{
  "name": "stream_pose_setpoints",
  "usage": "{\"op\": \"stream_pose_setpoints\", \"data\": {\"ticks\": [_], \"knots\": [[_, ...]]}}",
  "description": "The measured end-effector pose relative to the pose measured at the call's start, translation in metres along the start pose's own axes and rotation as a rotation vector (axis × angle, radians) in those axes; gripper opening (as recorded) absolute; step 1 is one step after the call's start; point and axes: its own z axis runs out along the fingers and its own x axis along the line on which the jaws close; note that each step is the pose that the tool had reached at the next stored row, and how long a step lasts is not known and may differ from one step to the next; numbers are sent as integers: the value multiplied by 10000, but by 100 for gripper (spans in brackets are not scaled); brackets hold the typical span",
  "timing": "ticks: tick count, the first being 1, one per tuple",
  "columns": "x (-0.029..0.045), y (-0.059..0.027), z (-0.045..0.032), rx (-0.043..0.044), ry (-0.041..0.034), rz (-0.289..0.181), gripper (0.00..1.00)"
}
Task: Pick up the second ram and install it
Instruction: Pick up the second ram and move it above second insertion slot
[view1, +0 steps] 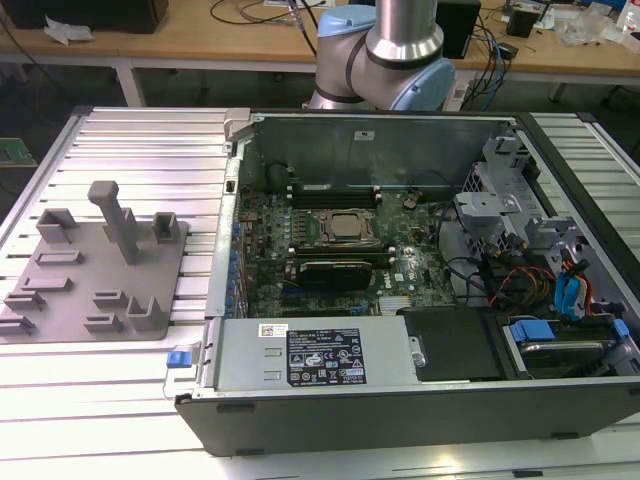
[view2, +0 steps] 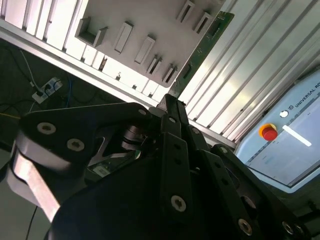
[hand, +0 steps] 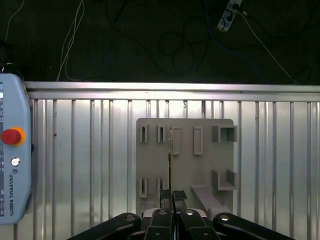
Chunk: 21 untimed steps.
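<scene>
**Item 1: gripper.** It is closed narrow on 1 end of the ram stick. In the first wrist view the stick shows edge-on, a thin line running out from the gripper over the grey tray.

**Item 2: ram stick, second wrist view.** It is a green board with most of its length free, slanting past the tray's edge and across the slatted desk. Whether its far end touches the tray cannot be told.

**Item 3: open computer case, exterior view.** It stands to the exterior view's right of the tray, with the motherboard exposed.

**Handling, as judged.**
- The hold is at 1 end, so the free length will lever on any bump. Move slowly.
- Clear the tray's pegs and blocks before you travel sideways.
- Clamp firmly enough that the stick cannot slip, but not so hard that the board flexes.
- Watch the edge-on line. If it leans off the gripper's seam, the stick has twisted in your hold.
</scene>
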Motion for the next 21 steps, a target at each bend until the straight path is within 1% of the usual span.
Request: {"op": "stream_pose_setpoints", "data": {"ticks": [1,3,8,11,18,21], "knots": [[0,-15,-1,-2,0,-1,10],[1,-122,-2,-3,-1,0,10],[2,-275,-6,-7,-1,1,10],[3,-394,-9,-8,-2,1,10],[4,-565,-13,-10,-2,2,10],[6,-696,-16,-9,-2,1,10]]}}
